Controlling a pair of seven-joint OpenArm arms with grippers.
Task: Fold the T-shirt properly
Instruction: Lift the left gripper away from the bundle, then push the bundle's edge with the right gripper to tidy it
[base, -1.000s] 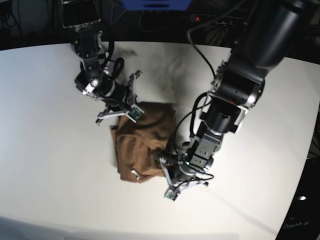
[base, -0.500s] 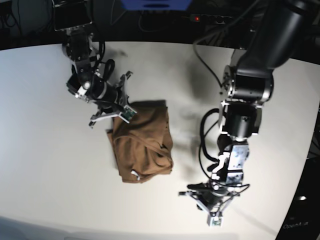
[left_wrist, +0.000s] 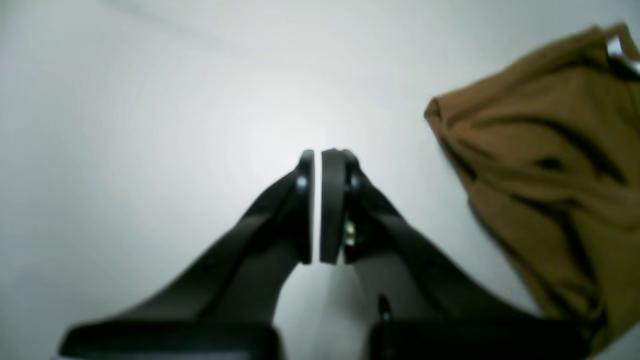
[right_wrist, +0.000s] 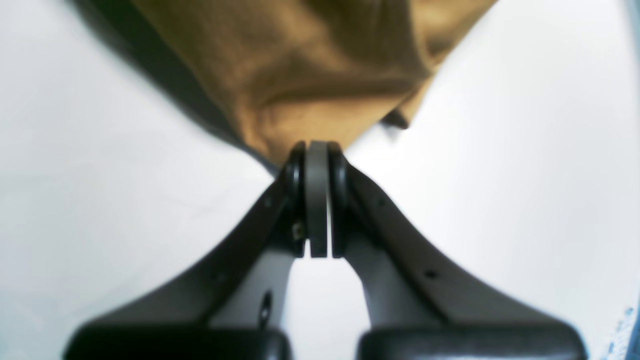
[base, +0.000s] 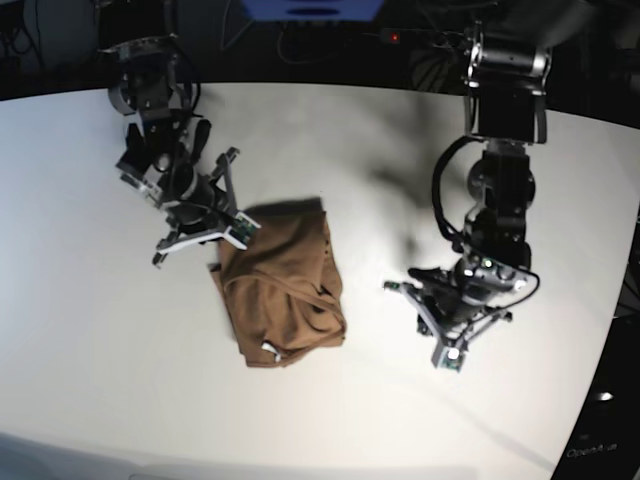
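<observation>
The T-shirt (base: 282, 292), tan-brown and bunched into a rough folded bundle, lies near the middle of the white table (base: 90, 320) as both arms stand clear of its near edge. Since a second ago the left gripper (base: 450, 335) has pulled away from the shirt's lower right corner, swung out toward the table's right, and now hangs over bare tabletop well to the shirt's side. The right gripper (base: 222, 225) has drifted with its arm toward the table's far left, staying at the shirt's upper left corner; the bundle itself has shifted slightly that way.

The left wrist view shows what the overhead cannot: the left gripper (left_wrist: 316, 205) has its jaws drawn together with only a sliver between them, nothing held, and the T-shirt (left_wrist: 550, 170) off to one side. The right wrist view shows the right gripper (right_wrist: 316, 200) clenched tight, its tips meeting the edge of the T-shirt (right_wrist: 310, 70); whether any cloth is pinched between them cannot be told.
</observation>
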